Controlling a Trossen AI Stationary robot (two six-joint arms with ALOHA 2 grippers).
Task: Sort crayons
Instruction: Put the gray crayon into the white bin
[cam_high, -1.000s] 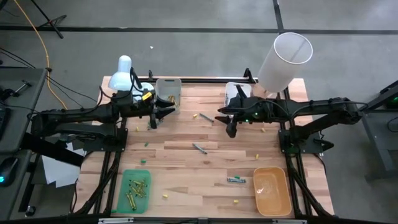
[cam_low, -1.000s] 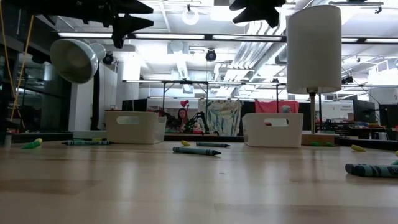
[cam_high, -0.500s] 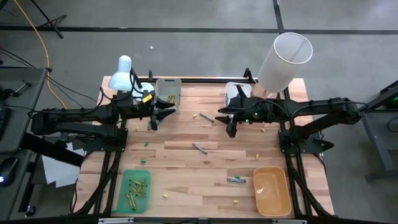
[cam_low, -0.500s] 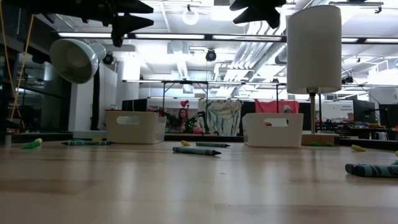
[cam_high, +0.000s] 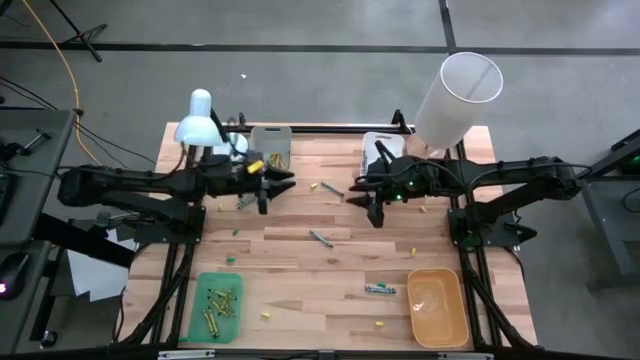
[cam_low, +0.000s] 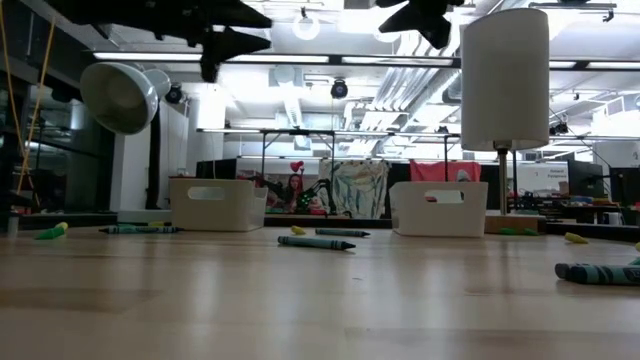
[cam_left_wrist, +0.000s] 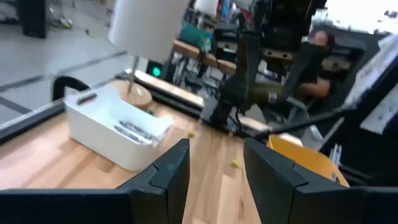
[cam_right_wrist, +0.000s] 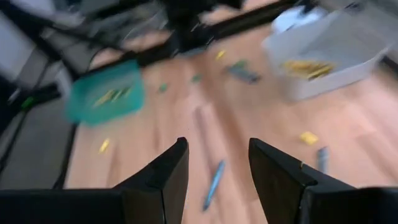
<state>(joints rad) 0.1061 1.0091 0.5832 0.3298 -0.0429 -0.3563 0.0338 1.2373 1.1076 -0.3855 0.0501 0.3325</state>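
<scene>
Loose crayons lie flat on the wooden table: a teal one at the middle, another nearer the front, and short yellow pieces. My left gripper hangs open above the table's far left part, with nothing between its fingers. My right gripper hangs open above the far right part, also with nothing in it. A blue crayon lies on the wood below and ahead of the right gripper. Both grippers show high above the table in the low view.
A green tray with yellow-green crayons sits front left, an orange tray front right. Two white bins stand at the far edge, one with yellow crayons, one with grey. A desk lamp and a white cylinder lamp stand behind.
My left gripper has gone toward the table's right edge, away from the left white bin and out over the wood, staying open. My right gripper has moved a little toward the front and turned a little at the wrist. No crayon has moved.
</scene>
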